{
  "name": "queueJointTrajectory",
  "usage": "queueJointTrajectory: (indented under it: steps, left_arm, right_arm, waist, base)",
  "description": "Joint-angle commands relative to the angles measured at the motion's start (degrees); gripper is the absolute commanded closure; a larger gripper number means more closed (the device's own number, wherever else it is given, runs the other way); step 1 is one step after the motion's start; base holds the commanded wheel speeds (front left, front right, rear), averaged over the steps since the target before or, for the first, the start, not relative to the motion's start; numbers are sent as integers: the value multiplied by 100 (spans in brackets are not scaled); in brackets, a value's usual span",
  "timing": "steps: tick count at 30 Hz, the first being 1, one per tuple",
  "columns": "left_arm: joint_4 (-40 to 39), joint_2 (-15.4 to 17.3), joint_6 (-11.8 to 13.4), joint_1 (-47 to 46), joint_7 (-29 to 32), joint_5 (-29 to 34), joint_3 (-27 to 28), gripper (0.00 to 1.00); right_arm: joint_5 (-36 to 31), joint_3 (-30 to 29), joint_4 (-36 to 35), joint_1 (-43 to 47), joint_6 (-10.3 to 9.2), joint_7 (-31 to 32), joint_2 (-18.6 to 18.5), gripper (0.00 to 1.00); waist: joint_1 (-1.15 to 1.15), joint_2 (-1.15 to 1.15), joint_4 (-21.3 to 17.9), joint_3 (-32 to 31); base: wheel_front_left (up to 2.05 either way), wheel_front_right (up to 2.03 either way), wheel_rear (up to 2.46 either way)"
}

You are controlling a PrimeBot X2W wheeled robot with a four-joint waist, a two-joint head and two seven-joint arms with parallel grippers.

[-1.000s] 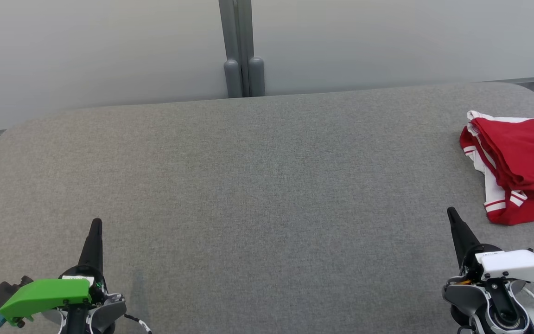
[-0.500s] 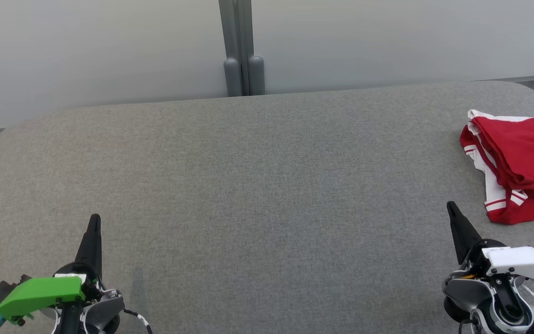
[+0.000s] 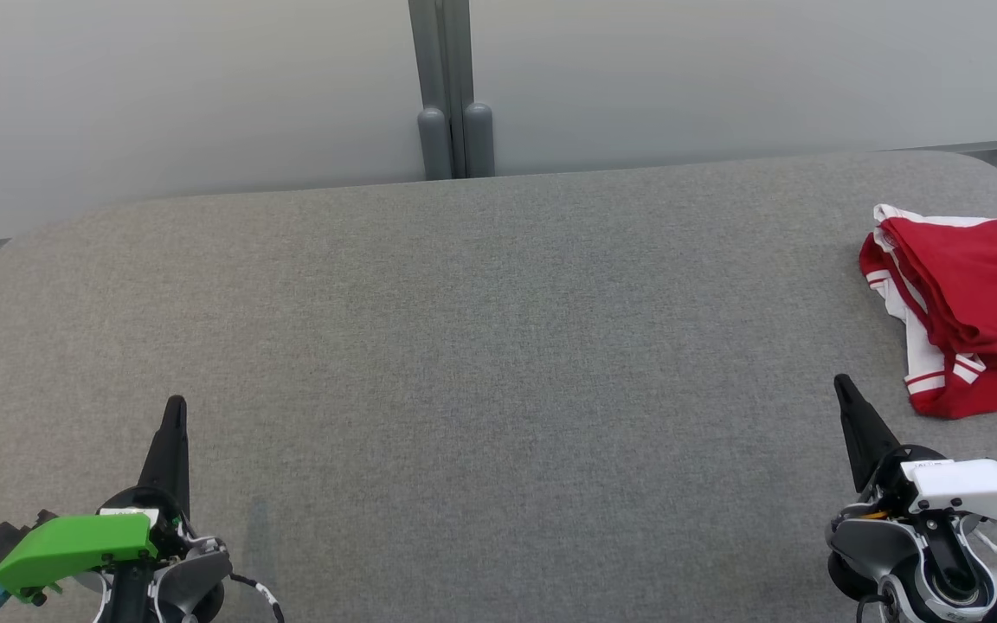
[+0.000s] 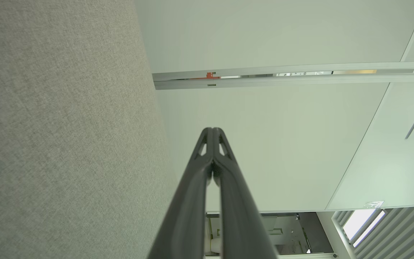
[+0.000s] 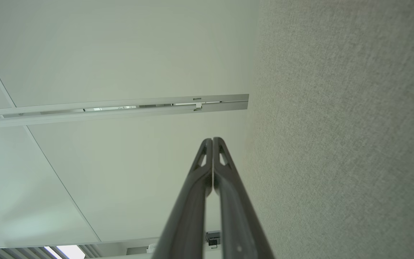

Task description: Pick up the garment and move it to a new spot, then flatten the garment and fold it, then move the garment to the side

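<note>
A red garment with white stripes (image 3: 966,311) lies folded in a bundle at the right edge of the grey table (image 3: 498,363), partly cut off by the head view's border. My right gripper (image 3: 843,386) hovers at the lower right, shut and empty, a short way left of and nearer than the garment. At the lower left my left gripper (image 3: 175,407) is also shut with nothing in it. In the left wrist view the fingertips (image 4: 212,130) press together, and the right wrist view shows its own fingertips (image 5: 212,140) closed the same way.
The table's far edge runs below pale wall panels (image 3: 204,95), with a grey double post (image 3: 455,138) at the middle. Bare grey cloth spreads between the two grippers. The table corners are rounded at the left and right.
Both grippers have risen slightly in the head view, the left a little more. The garment has not moved.
</note>
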Motion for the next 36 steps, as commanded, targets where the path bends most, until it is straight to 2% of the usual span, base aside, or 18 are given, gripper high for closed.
queueJointTrajectory:
  steps: [1,36]
  left_arm:
    - [-5,42,-20,-62,25,-4,16,100]
    - [-6,41,-20,-62,24,-4,16,100]
  right_arm:
    - [39,-9,-30,-29,2,21,-26,100]
    - [40,-8,-29,-28,2,20,-26,100]
  waist:
    - [0,0,0,0]
    - [0,0,0,0]
  base:
    - [0,0,0]
    - [0,0,0]
